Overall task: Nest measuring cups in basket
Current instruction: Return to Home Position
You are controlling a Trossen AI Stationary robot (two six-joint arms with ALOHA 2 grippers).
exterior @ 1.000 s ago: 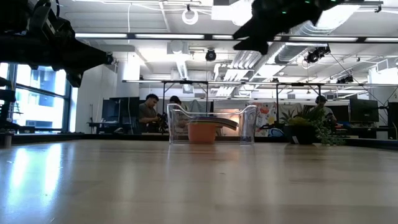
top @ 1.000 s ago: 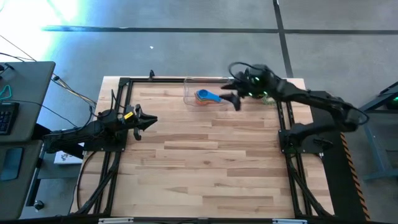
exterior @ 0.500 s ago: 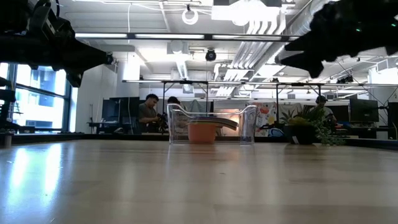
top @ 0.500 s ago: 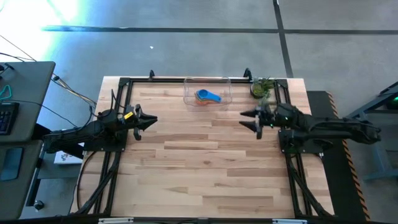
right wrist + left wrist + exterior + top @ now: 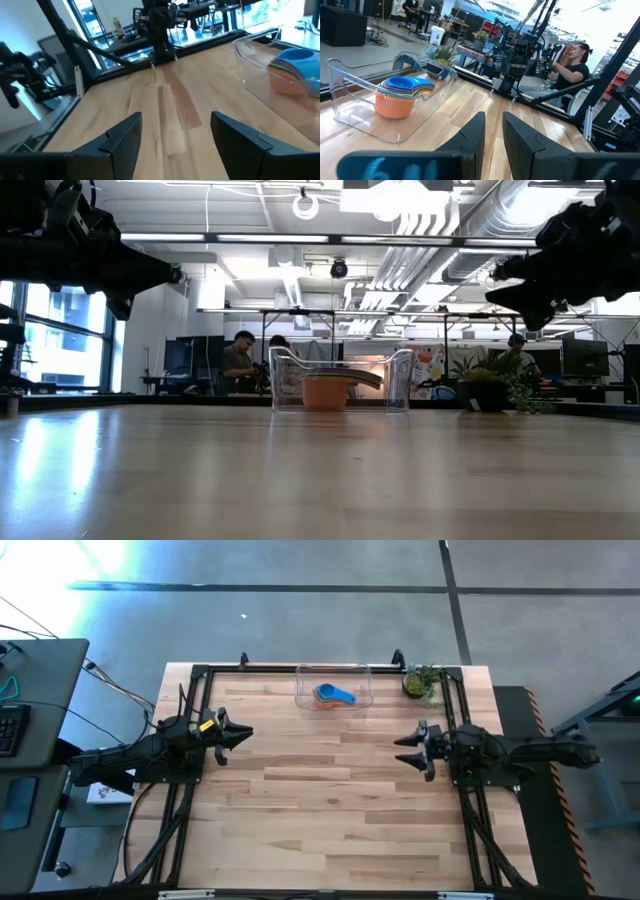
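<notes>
Desk [image 5: 330, 800], two arms, both clear of the work.

- One basket [image 5: 362, 680], clear plastic, stood at the far edge of the desk, about midway along it.
- One stack of measuring cups [image 5: 333, 695] sat inside the basket, resting on its floor. Blue cup on top, the large orange one at the bottom. Between them were thin rims of teal, green, yellow and red. I could not count the layers with certainty. No loose cup lay anywhere outside the basket.
- One small potted plant [image 5: 420, 682] stood near the basket on the right arm's side, along the same far edge, not touching it.
- Left pincer [image 5: 245, 735]: well apart from the basket, out on the left arm's side and nearer the front of the desk. It was held up off the wood. Its two fingers were close together with a narrow gap between them and nothing in it.
- Right pincer [image 5: 403, 748]: on the plant's side of the basket, also nearer the front and raised. Its two fingers were spread wide and empty.
- At least three people [image 5: 238, 358] sat in the room beyond the basket.
</notes>
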